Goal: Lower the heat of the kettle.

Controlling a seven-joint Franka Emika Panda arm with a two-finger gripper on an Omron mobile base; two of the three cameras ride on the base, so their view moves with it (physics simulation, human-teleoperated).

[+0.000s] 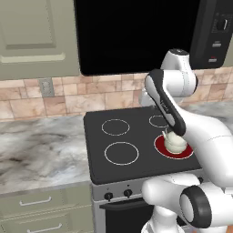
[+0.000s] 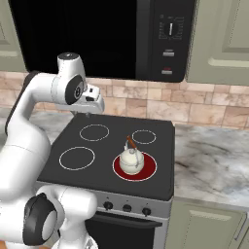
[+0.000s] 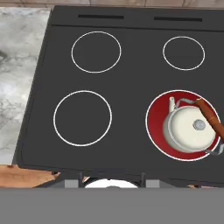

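Cream-white kettle [image 2: 131,161] sits on a glowing red burner [image 2: 148,170]; gripper [image 2: 87,113] open, empty.

Hidden, cropped and unreadable parts

In the left base view the arm's forearm [image 1: 166,107] covers part of the kettle [image 1: 175,142], the two o'clock edge of its red burner [image 1: 163,148] and part of the rear right ring [image 1: 157,120]. In the hand view the kettle's wire handle [image 3: 218,148] is cut by the frame at three o'clock. The stove knobs [image 2: 127,208] carry markings too small to read, as do the microwave's panel buttons [image 2: 168,29]. The gripper's fingertips cannot be made out below the hand [image 2: 92,104].
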